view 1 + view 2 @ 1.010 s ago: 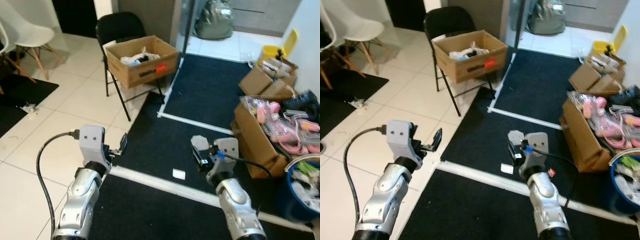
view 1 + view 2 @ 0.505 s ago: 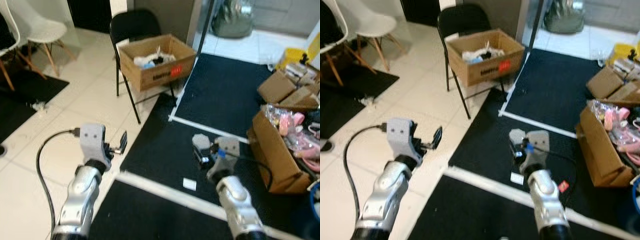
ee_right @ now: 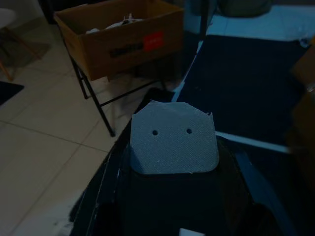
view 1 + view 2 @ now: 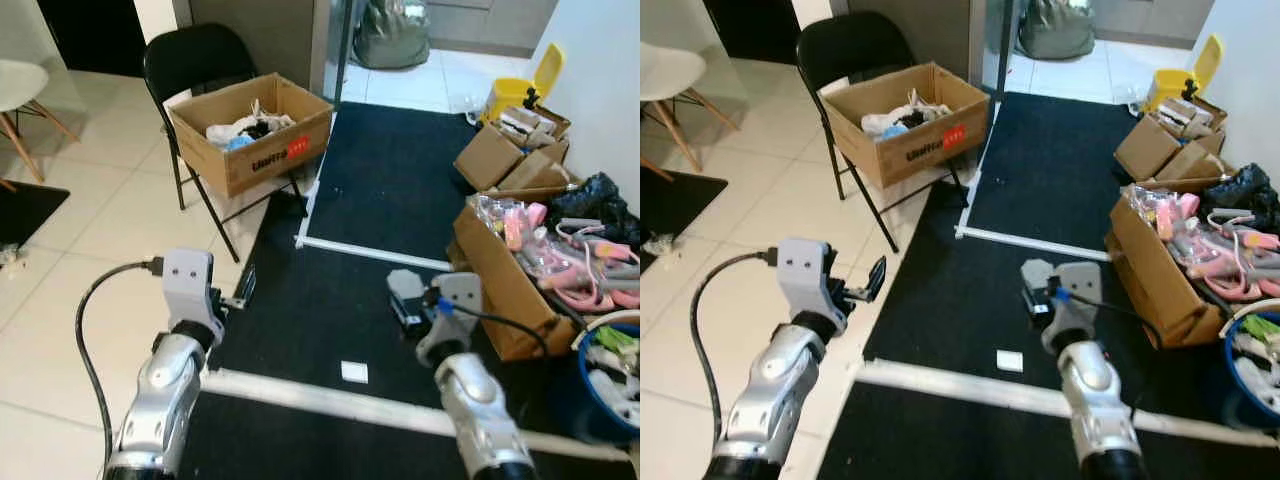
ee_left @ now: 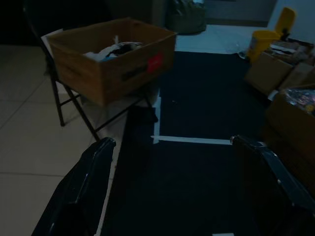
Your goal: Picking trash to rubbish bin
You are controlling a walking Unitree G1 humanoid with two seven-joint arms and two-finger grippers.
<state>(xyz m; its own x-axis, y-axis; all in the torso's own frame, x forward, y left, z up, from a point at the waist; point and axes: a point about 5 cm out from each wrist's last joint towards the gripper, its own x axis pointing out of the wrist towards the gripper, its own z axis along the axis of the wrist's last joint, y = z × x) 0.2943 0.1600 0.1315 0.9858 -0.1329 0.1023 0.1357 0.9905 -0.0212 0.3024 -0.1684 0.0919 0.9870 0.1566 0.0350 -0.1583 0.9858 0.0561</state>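
Note:
My right gripper point(image 4: 406, 303) is shut on a flat grey piece of trash point(image 3: 173, 137) with two small holes, held up over the black mat; it also appears as the grey piece point(image 4: 1036, 271). To the left, my left gripper point(image 4: 876, 277) stands open and holds nothing, its fingers point(image 5: 93, 167) wide apart. Ahead and to the left, an open cardboard box point(image 4: 250, 135) with trash inside rests on a black folding chair point(image 4: 190, 60). A small white scrap point(image 4: 354, 372) lies on the mat between my arms.
A white tape strip point(image 4: 330, 400) crosses the black mat just ahead. Cardboard boxes with pink items point(image 4: 520, 270) and a blue tub point(image 4: 605, 385) crowd the right side. A yellow bin point(image 4: 520, 98) stands far right, a white chair point(image 4: 670, 80) far left.
The whole view has swung, so the camera moved; the box on the chair now sits further left. Both arms keep their pose and the right gripper still holds the grey piece.

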